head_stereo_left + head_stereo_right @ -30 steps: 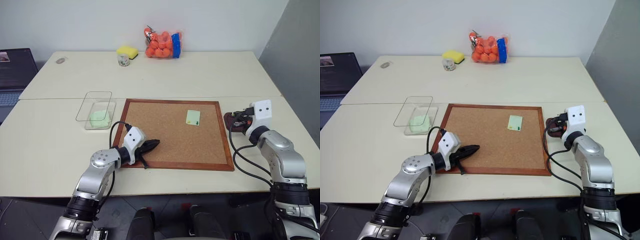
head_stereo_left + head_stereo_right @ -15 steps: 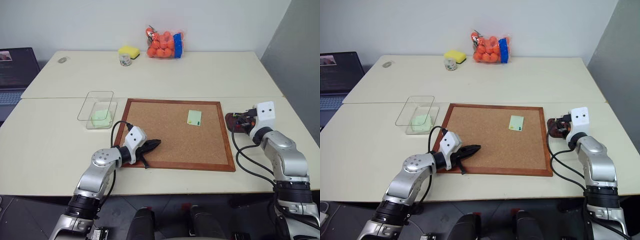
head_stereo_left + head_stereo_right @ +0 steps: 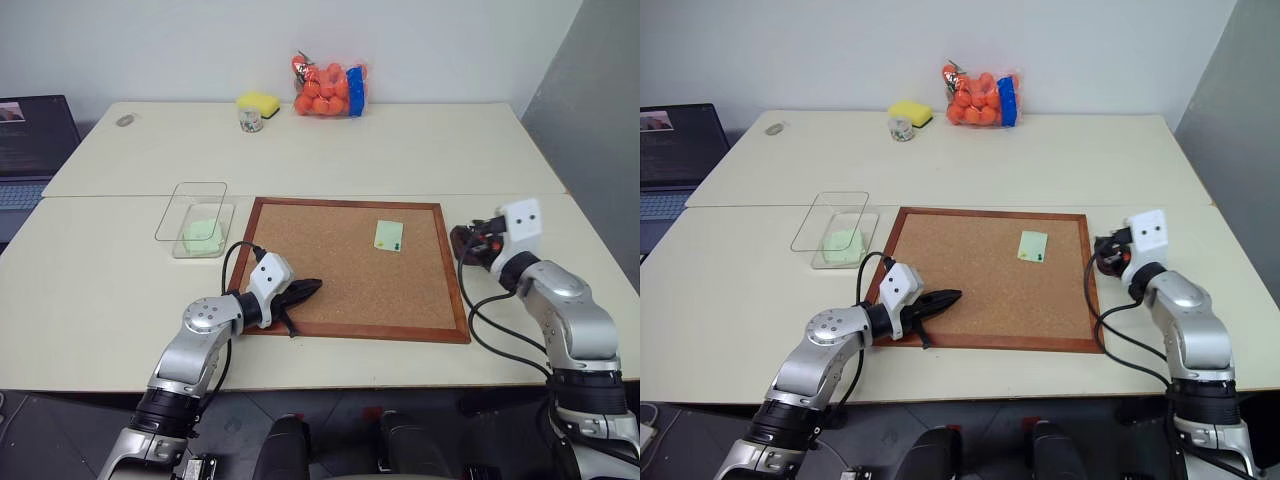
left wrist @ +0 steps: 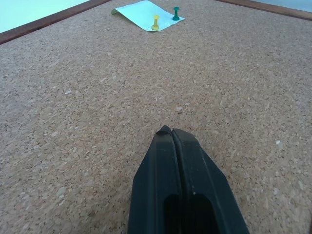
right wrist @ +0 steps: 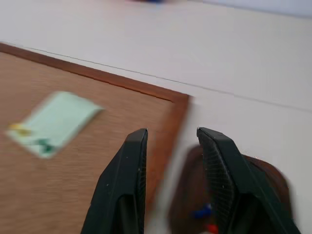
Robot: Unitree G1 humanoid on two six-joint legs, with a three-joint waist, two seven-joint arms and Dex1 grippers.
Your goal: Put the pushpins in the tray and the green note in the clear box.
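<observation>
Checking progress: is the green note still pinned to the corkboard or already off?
Still pinned. The green note lies flat on the corkboard with a yellow pushpin and a green pushpin standing in it.

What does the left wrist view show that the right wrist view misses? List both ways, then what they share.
Left wrist view alone: the left gripper, jaws shut, over the corkboard.
Right wrist view alone: the right gripper, jaws open and empty, and the tray with blue and red bits inside, probably pushpins.
Shared: the green note, pinned by a yellow pin and a green pin.
</observation>
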